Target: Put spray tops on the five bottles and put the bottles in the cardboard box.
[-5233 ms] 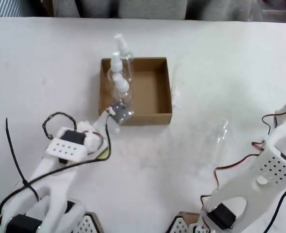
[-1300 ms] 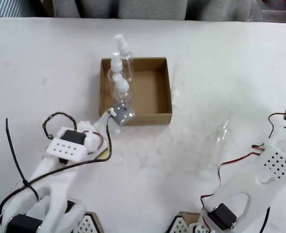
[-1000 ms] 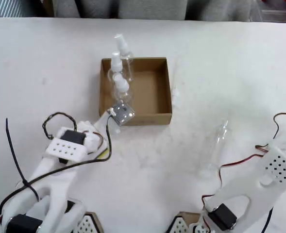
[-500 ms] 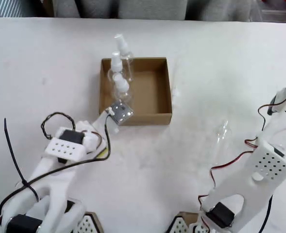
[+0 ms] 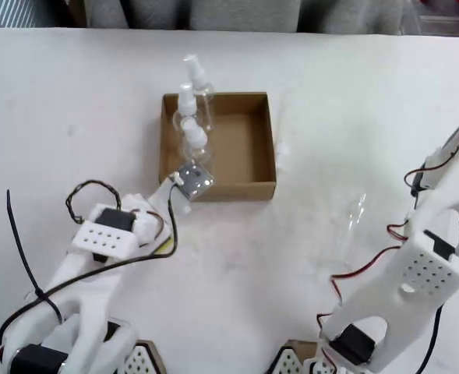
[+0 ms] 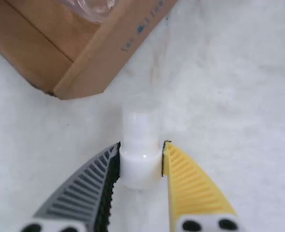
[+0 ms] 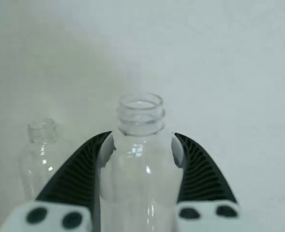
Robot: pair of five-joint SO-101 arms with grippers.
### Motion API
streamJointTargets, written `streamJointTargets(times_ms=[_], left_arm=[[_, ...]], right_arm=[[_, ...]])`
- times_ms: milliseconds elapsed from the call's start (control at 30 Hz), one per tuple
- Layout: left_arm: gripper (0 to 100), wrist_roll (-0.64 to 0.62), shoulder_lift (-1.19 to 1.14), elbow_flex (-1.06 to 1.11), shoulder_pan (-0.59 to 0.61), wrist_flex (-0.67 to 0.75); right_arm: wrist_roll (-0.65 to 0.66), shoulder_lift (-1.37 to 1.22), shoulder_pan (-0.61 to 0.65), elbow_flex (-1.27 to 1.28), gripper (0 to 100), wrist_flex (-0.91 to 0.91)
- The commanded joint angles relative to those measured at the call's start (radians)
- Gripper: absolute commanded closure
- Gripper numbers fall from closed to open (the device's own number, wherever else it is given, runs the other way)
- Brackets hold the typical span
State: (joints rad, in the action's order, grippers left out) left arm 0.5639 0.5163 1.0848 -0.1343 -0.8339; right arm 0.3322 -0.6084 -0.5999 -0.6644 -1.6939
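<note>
The cardboard box (image 5: 256, 148) sits mid-table, with three clear bottles (image 5: 192, 117) wearing white spray tops along its left side. My left gripper (image 6: 140, 147) is shut on a white spray top (image 6: 139, 145) just off the box's near corner (image 6: 79, 77); in the high view the left gripper (image 5: 181, 192) is at the box's front-left corner. My right gripper (image 7: 141, 145) is shut on a clear, topless bottle (image 7: 141, 169) by its shoulder. A second topless bottle (image 7: 39, 150) stands beyond it. A clear bottle (image 5: 352, 222) stands on the table, right of the box.
The white table (image 5: 73, 109) is bare to the left of and behind the box. The right arm (image 5: 428, 261) rises along the right edge, with red and black wires hanging beside it. Both arm bases stand at the near edge.
The right arm has swung slightly inward from the right edge of the table. The left arm, the spray top and the box have not moved.
</note>
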Motion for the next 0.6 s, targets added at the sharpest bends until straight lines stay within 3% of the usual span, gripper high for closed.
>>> streamJointTargets(times_ms=[0, 567], left_arm=[[92, 0.012, 0.005, -0.003, 0.012, 0.020], [92, 0.012, 0.007, -0.003, 0.012, 0.020]], right_arm=[[-0.006, 0.140, 0.039, 0.077, 98.2, -0.031], [-0.008, 0.700, 0.260, 0.611, 98.2, 0.024]])
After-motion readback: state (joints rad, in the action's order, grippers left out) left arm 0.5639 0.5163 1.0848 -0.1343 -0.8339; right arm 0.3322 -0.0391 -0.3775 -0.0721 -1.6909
